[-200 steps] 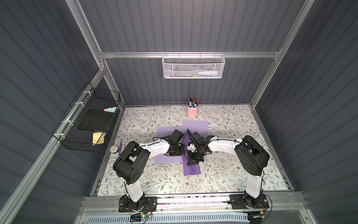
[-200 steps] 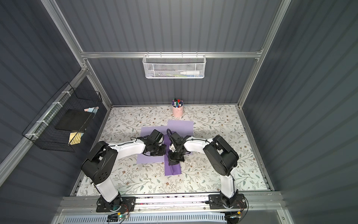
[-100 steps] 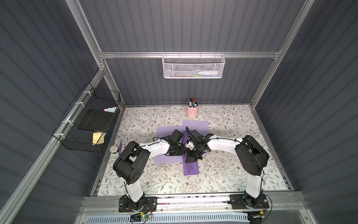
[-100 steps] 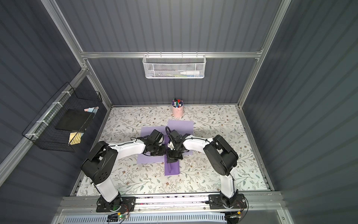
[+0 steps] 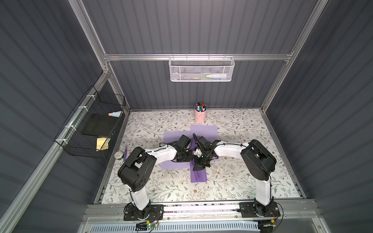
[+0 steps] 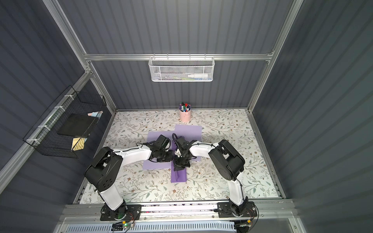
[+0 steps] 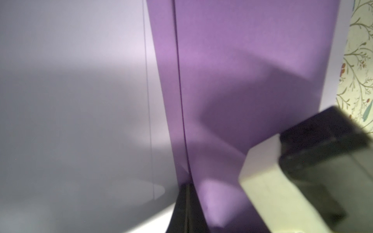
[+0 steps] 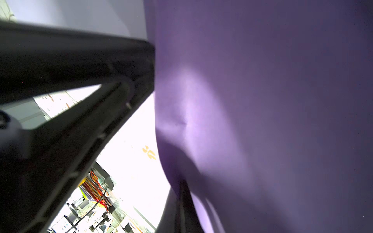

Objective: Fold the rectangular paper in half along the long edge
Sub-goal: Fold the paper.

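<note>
Looking down in both top views, I count three containers. A white mesh basket (image 5: 201,69) hangs on the back rail with a white bottle (image 5: 216,75) lying in it beside greenish items I cannot make out. A black wire basket (image 5: 90,129) on the left wall holds a black slab (image 5: 99,126), a yellow piece (image 5: 101,142) and a small pink-and-blue item (image 5: 115,114). A pink cup (image 5: 199,117) full of markers stands at the back of the floral worktop (image 5: 242,131). The purple paper (image 5: 203,131) lies mid-worktop, running from near the cup toward the arm bases. It crosses over a paler lavender sheet (image 5: 171,137), and a second pale lavender sheet shows wider around its far part. Both arms meet over that crossing, and from above their wrists hide the fingertips. The wrist cameras fill that in but show none of the containers. The left end effector (image 7: 186,201) has its jaws closed together, the tips sitting where a straight layer edge of the purple paper runs into them, with a lavender sheet alongside and a blurred white-and-black block (image 7: 282,181) close by. The right end effector (image 8: 181,201) is likewise closed, with the paper bulging up against its tips and carrying a small dent. I cannot tell whether either one has a layer caught between its jaws.
</note>
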{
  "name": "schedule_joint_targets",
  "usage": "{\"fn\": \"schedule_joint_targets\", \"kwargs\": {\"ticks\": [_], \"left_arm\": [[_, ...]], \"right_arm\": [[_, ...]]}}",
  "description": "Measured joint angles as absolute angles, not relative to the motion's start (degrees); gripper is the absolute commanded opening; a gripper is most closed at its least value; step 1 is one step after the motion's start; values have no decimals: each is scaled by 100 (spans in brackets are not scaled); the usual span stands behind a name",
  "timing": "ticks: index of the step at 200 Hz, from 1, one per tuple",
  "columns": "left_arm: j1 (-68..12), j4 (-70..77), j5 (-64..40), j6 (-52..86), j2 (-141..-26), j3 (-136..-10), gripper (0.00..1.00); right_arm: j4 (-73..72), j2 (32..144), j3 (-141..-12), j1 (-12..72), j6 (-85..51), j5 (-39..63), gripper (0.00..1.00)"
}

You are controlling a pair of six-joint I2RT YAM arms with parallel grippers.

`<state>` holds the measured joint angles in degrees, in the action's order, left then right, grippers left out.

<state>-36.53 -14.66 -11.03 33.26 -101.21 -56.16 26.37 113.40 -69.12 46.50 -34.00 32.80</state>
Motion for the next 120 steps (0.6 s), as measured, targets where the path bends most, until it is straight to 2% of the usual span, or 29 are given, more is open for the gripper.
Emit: {"fn": "schedule_joint_targets", "kwargs": {"ticks": [21,63,81,120], "left_arm": [[-3653,-1461,-1100,3352,-10119,-5614,0],[-3577,-1476,-1052,3444,-9872,-5459,13],[-3520,-1542,-1046,3452,-9664,-5465,4],[-3481,-1555,-1131,3387,-9616,-5522,0]], "right_arm": [[2635,11345,-6912,4650,-3411,3282,0],[2617,11365,-6912,4650,-3413,3319,0],[2611,11367,-6912,4650,-3413,3323,0],[2611,11369,-6912,4650,-3413,3328,0]]}}
